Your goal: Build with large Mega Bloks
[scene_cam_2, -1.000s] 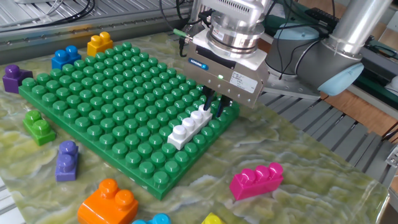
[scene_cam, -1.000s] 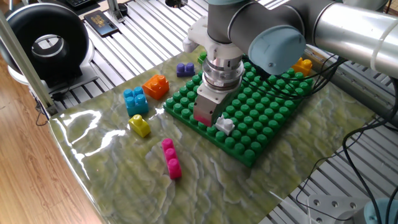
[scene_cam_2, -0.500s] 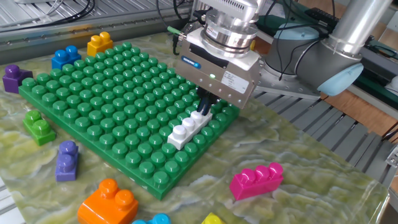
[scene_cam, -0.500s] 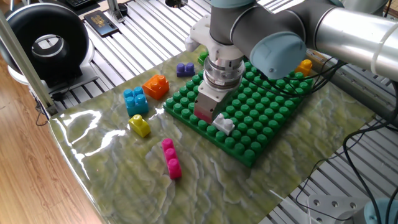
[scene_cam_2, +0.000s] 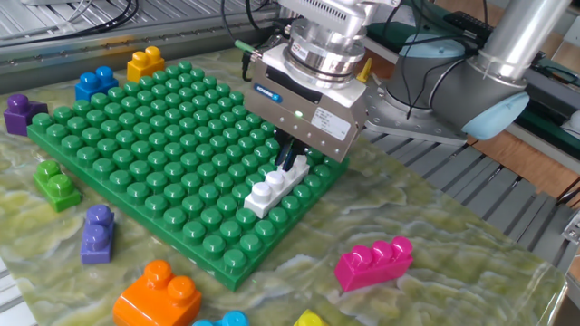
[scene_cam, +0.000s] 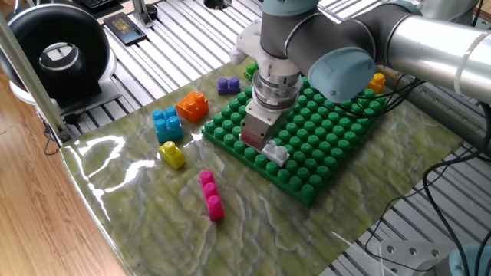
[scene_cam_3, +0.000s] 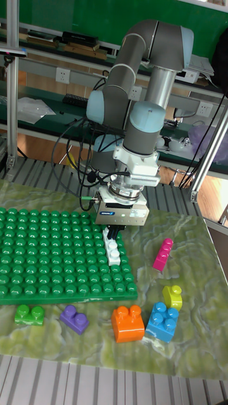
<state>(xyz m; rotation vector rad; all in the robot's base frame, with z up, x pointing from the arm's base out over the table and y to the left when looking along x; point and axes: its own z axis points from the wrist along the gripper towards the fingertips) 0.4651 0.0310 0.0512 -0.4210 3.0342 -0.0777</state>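
Hanging at centre frame, low over the green baseplate, pincer with dark fingers reaching down at the far end of the long white brick; unable to tell whether clamping on it or apart. Lying along the baseplate's right edge in the other fixed view, white brick seated on the studs. Resting on the bench at lower right, pink brick; sitting at bottom left, orange brick.

A green marbled mat covers the slatted metal counter. Wood floor lies alongside; a green wall with shelving stands behind.
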